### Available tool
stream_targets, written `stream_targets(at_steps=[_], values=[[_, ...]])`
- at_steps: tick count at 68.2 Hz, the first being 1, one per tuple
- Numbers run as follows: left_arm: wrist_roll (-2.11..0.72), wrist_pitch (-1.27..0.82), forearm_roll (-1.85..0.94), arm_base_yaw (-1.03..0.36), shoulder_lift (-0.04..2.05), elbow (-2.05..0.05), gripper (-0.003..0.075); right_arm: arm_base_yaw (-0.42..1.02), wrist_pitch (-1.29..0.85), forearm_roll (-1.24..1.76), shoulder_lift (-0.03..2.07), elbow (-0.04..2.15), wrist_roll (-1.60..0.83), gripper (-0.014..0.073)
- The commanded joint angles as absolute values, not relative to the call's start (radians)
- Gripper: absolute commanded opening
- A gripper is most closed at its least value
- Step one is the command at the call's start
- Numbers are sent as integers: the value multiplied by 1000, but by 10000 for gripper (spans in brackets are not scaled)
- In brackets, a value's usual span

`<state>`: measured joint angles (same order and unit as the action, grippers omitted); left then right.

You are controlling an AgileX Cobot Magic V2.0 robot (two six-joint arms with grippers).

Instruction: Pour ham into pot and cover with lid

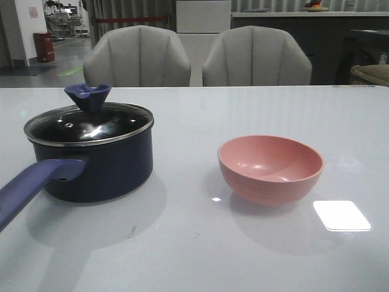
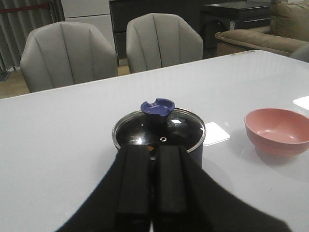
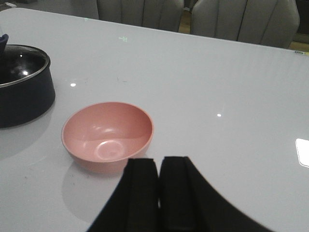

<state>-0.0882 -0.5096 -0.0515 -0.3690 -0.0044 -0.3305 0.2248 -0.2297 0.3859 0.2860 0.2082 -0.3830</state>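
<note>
- On the worktop, the pot stood with the lid seated on its rim, the dark blue knob upright at the lid's middle.
- The pot's long handle ran from the pot's near wall toward the robot's left side, so its long axis pointed back at the left arm.
- The pink bowl sat well apart from the pot, on the side away from the handle, and showed an empty inside in all three views.
- No ham was plainly visible; a small orange speck under the glass in the left wrist view may have been a piece, but that was too small to tell.
- The left gripper hung well back from the pot, fingers pressed together and holding nothing, with the knob straight ahead of it.
- The right gripper hung well back from the bowl, far from the pot, its fingers likewise closed on nothing.
- By this layout the task looked finished, and the left arm was the nearer one for any further touch on the lid.
</note>
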Motion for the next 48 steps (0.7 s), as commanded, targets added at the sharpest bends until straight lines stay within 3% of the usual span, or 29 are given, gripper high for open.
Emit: stream_targets(at_steps=[1, 17, 35, 48], values=[[-87, -426, -59, -375, -9, -356, 119, 225, -162, 392, 291, 238, -384, 145], [-87, -292, 6, -351, -9, -271, 119, 225, -162, 392, 291, 238, -384, 145], [-69, -48, 6, -122, -13, -62, 119, 225, -162, 392, 291, 238, -384, 145], [45, 70, 39, -38, -26, 25, 119, 225, -162, 392, 291, 238, -384, 145]])
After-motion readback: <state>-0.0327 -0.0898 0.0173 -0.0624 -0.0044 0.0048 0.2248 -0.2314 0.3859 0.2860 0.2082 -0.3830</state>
